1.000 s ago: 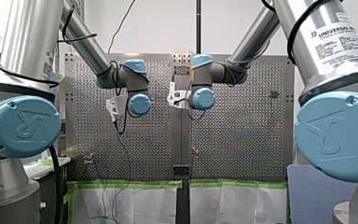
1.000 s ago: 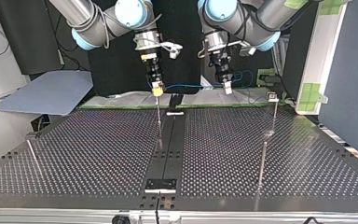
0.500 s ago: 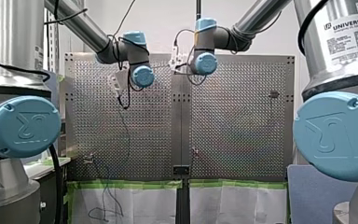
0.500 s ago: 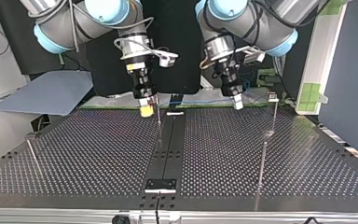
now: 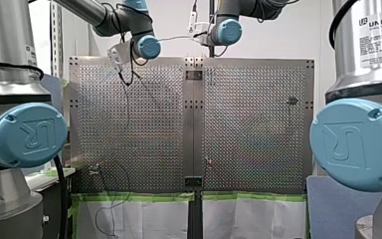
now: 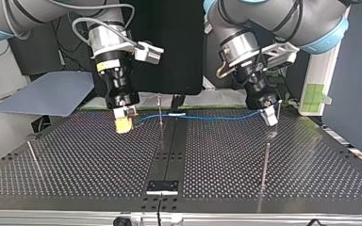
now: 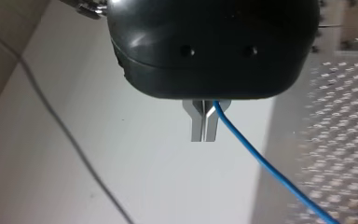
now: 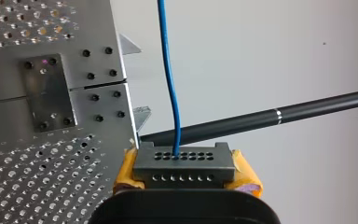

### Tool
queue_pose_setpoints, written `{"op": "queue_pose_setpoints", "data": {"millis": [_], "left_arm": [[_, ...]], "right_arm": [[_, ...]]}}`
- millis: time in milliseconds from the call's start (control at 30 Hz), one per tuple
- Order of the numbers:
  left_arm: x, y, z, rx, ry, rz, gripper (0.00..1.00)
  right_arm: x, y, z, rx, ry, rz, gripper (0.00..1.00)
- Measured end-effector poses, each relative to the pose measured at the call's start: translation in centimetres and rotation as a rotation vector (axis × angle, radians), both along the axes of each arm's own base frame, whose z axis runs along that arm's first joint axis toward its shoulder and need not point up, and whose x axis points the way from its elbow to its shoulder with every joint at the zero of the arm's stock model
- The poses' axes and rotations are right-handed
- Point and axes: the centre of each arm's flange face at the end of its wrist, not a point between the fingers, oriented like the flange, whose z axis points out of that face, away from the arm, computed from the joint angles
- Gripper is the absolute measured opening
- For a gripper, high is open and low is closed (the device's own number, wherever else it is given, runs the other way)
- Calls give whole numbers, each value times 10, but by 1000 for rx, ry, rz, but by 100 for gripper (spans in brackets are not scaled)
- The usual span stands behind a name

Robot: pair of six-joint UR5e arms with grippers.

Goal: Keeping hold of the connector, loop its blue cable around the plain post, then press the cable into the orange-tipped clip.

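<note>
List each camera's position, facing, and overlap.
Front view: behind the arms, facing the perforated table; both arms show.
Top view: across the table, facing the arms; right tool left, left tool right.
Left wrist view: along left tool, shut on blue cable.
Right wrist view: along right tool, holding connector.
Shared: top and wrist views show the cable.

Connector (image 8: 183, 165) base hidden behind housing of my right jaws, perforated table (image 7: 340, 116) blurred
</note>
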Motion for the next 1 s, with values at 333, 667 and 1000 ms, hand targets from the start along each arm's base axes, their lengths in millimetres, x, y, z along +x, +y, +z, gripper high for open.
{"op": "queue_pose_setpoints", "data": {"millis": [333, 667, 1000], "left_arm": [[-18, 27, 78, -10, -80, 29, 8], [-5, 54, 124, -32, -142, 17, 8], [44, 72, 129, -37, -118, -7, 8]], "right_arm": [[6, -14, -26, 79, 91, 39, 8], [-1, -25, -32, 114, 122, 46, 8], [0, -42, -35, 110, 122, 45, 8]]}}
